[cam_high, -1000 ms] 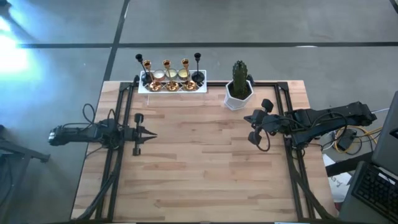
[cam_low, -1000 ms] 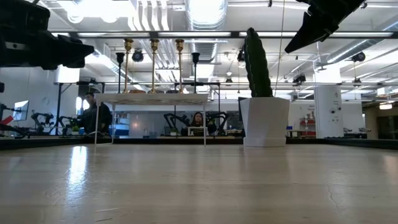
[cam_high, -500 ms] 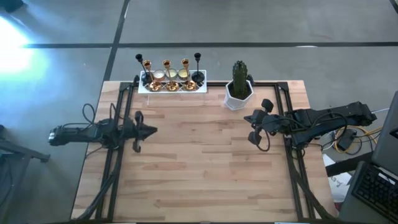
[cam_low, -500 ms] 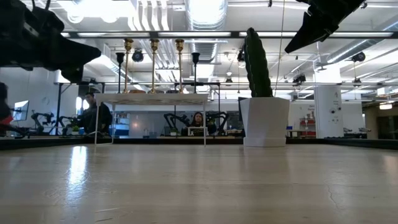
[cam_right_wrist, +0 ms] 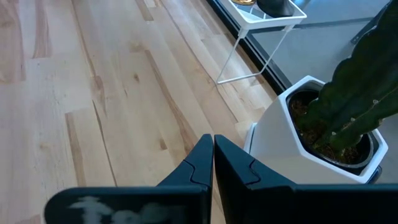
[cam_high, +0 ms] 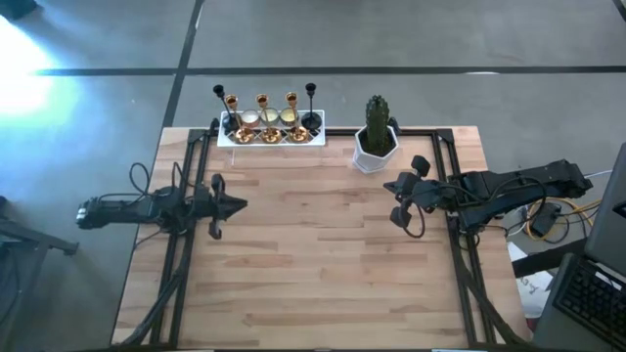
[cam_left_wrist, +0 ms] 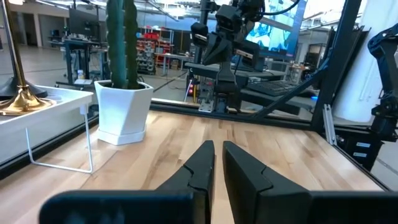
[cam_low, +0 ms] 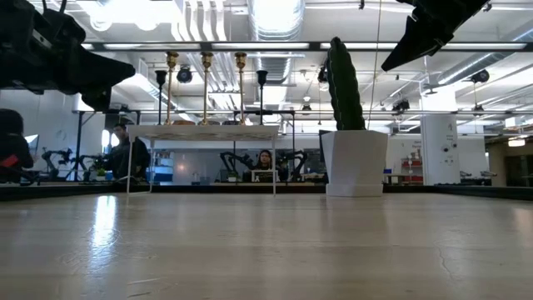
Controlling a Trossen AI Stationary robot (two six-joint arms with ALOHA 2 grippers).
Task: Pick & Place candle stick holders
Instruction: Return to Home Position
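Note:
The candle stick holders stand in a white tray (cam_high: 315, 139) at the table's far edge. There are two slim black ones (cam_high: 311, 93), three gold stemmed ones (cam_high: 262, 104) and cream-gold cups (cam_high: 271, 118) between them. In the low view the stems (cam_low: 206, 83) rise above the tray (cam_low: 204, 132). My left gripper (cam_high: 243, 205) hovers shut and empty over the left half of the table, pointing right. My right gripper (cam_high: 387, 185) hovers shut and empty near the cactus pot, pointing left. One gold base (cam_left_wrist: 18, 99) shows in the left wrist view and one black base (cam_right_wrist: 277, 6) in the right wrist view.
A white pot with a green cactus (cam_high: 376, 143) stands on the table right of the tray, close to my right gripper; it also shows in the right wrist view (cam_right_wrist: 298, 143). Bare wooden tabletop (cam_high: 313, 264) lies between and in front of the arms. People sit in the room beyond the table (cam_low: 125, 154).
My left gripper has turned about its own long axis, so that its cross part now sits slanted, and it has stayed over the same spot. My right arm and the holders have kept still.

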